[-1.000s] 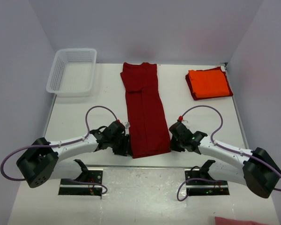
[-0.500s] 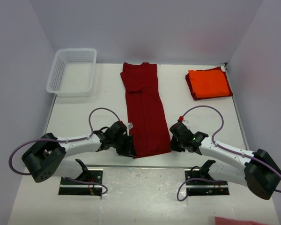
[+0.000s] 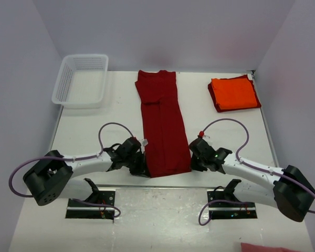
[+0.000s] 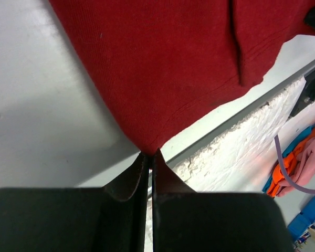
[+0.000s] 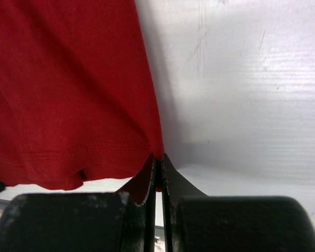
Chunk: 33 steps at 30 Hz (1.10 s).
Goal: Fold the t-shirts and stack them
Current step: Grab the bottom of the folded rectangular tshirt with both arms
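Observation:
A dark crimson t-shirt [image 3: 161,126] lies folded into a long strip down the middle of the table, collar end far, hem near. My left gripper [image 3: 144,169] is shut on the hem's near left corner [image 4: 149,142]. My right gripper [image 3: 191,161] is shut on the hem's near right corner [image 5: 156,149]. A folded bright orange t-shirt [image 3: 233,93] rests on a folded dark red cloth [image 3: 256,102] at the far right.
A white mesh basket [image 3: 81,80] stands at the far left corner. The table's near edge [image 4: 236,113] runs just on the near side of both grippers. Pink cloth [image 3: 265,247] pokes into the bottom right below the table. Walls close the left, back and right sides.
My left gripper slid right to the hem's left corner and closed on it. The right gripper kept its grip on the other corner.

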Each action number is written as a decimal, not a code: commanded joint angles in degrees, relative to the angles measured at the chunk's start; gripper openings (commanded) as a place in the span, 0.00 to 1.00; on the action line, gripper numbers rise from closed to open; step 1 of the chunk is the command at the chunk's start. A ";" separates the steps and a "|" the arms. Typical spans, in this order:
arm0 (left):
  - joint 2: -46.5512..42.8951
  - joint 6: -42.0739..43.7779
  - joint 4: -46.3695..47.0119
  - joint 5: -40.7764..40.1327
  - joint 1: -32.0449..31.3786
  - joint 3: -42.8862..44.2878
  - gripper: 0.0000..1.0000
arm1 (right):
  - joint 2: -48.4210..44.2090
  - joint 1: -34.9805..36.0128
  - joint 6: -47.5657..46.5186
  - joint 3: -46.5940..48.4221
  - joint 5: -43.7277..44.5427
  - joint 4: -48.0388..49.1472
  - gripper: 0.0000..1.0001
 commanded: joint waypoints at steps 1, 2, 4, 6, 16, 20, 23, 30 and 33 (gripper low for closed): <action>-4.21 -1.31 -1.56 -0.14 -0.39 -1.30 0.00 | 0.94 2.66 1.12 3.35 2.77 -4.47 0.00; -6.31 -1.49 -2.18 -0.40 -0.39 -1.91 0.00 | 0.94 4.06 1.38 3.71 3.04 -5.18 0.00; -8.43 -1.93 -4.64 -1.02 -0.39 -2.18 0.00 | 0.76 6.78 2.96 5.03 4.44 -7.37 0.00; -11.59 -2.46 -7.19 -1.63 -0.39 -2.88 0.00 | 0.76 8.64 4.54 5.82 5.06 -9.65 0.00; -22.93 -4.22 -13.16 -2.25 -0.39 -6.93 0.00 | -3.27 15.06 11.58 4.25 6.73 -15.81 0.00; -24.26 -3.60 -15.19 -1.90 -0.39 -6.57 0.00 | -6.17 17.26 14.21 3.89 7.44 -18.80 0.00; -24.53 -2.99 -15.63 -1.46 -0.39 -6.40 0.00 | -7.06 18.58 15.18 3.80 7.52 -19.68 0.00; -23.74 -0.01 -15.89 -3.30 -0.39 -2.98 0.00 | -5.21 20.42 12.64 7.93 9.54 -20.56 0.00; -19.97 3.85 -17.82 -6.89 -0.39 3.25 0.00 | -2.76 19.03 7.31 11.79 11.91 -20.30 0.00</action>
